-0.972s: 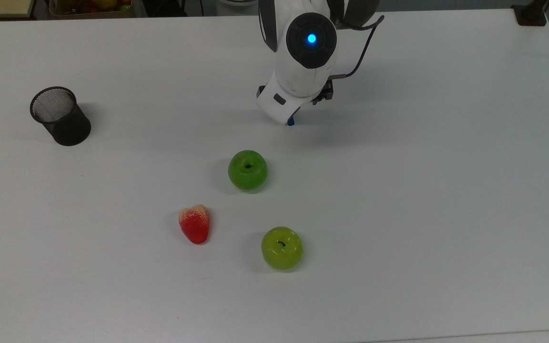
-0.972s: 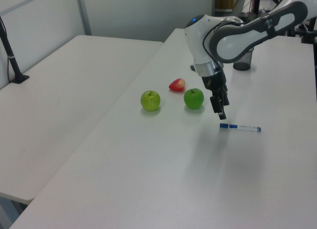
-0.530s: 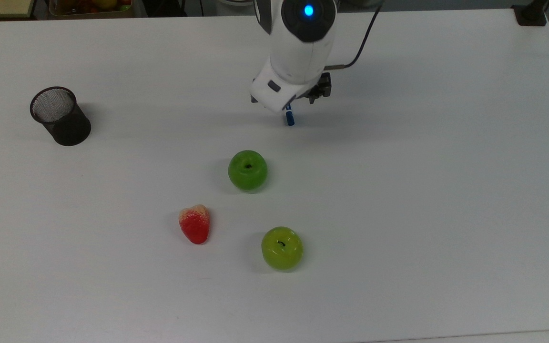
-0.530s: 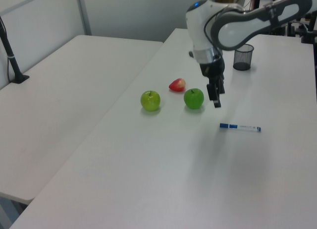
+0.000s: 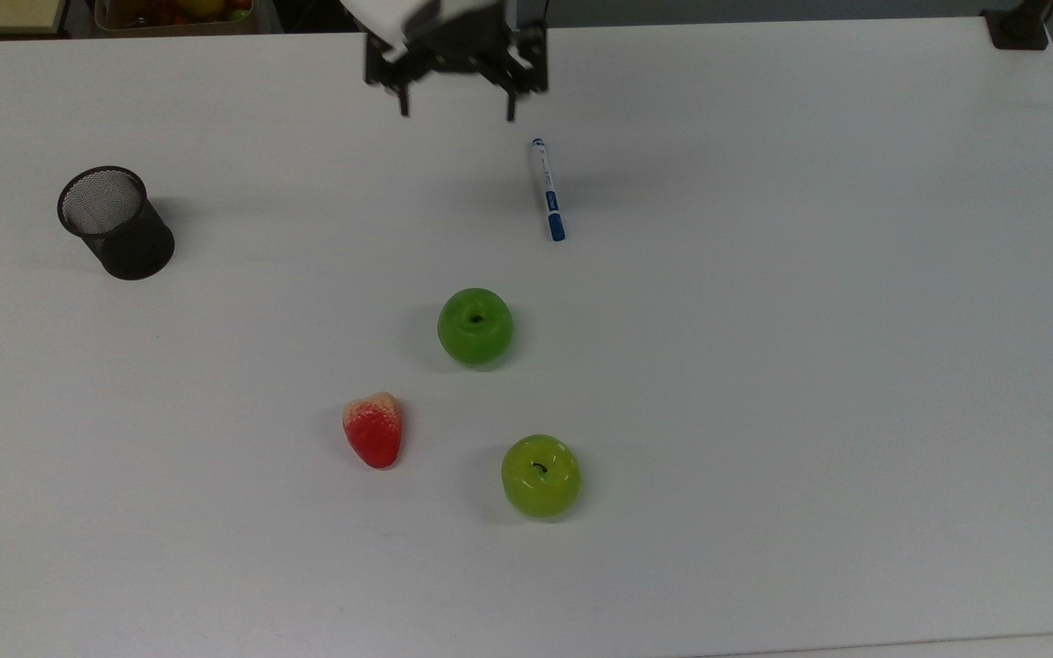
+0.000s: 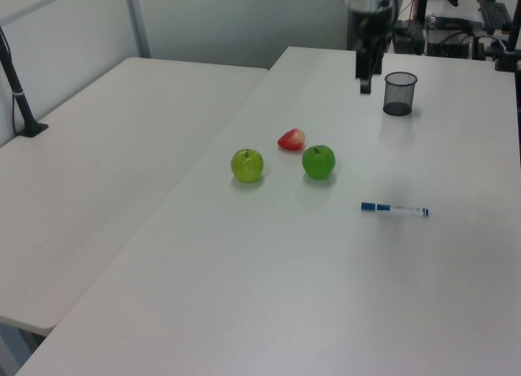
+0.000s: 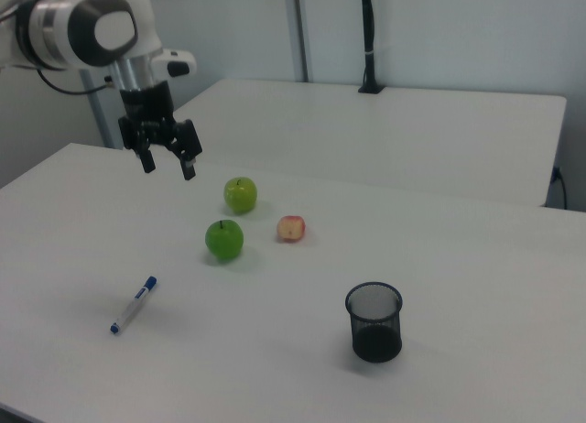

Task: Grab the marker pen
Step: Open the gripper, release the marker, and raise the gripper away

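While the gripper (image 5: 456, 114) hangs at the top view's 12 o'clock edge with its two fingers spread wide and holding nothing, the marker pen (image 5: 547, 189) lies flat on the white table (image 5: 810, 302) just toward 4 o'clock of it, blue cap pointing to 6 o'clock. A dark green apple (image 5: 475, 326) sits at 7 o'clock of the pen, a strawberry (image 5: 374, 429) and a lighter apple (image 5: 541, 475) lower down, a black mesh cup (image 5: 115, 222) far off at 9 o'clock.

Over to the left view: the gripper (image 6: 365, 85) hangs high beside the cup (image 6: 400, 93), the pen (image 6: 395, 209) well apart at 5 o'clock.

Right view now: fingers parted, gripper (image 7: 168, 164) in the air, pen (image 7: 134, 305) resting at 6 o'clock, untouched.
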Motion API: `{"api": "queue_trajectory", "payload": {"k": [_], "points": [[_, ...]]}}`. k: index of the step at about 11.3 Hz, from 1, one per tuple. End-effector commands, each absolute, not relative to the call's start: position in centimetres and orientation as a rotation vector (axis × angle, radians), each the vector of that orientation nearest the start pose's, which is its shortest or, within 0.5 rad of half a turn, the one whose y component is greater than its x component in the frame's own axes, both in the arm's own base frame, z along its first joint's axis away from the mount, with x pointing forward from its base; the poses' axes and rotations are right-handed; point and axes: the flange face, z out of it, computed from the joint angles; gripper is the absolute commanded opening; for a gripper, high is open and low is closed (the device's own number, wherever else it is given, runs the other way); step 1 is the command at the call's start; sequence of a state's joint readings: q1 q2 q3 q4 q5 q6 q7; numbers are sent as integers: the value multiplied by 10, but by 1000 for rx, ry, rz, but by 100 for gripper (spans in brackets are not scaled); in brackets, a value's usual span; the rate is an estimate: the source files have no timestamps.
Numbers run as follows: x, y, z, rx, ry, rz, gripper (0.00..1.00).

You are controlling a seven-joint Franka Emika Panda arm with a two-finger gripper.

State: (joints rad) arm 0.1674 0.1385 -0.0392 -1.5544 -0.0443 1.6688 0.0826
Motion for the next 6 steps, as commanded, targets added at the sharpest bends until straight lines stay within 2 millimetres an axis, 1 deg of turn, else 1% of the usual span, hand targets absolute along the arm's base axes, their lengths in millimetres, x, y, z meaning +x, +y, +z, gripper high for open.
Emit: {"api": "queue_trajectory", "payload": {"k": [1,2,4,6], "points": [[562,26,603,-3185,-122,31,100],[555,13,613,-3185,-94,27,100],[549,1,618,-3184,-68,45,100],[549,5,618,-3186,-76,47,100]]}}
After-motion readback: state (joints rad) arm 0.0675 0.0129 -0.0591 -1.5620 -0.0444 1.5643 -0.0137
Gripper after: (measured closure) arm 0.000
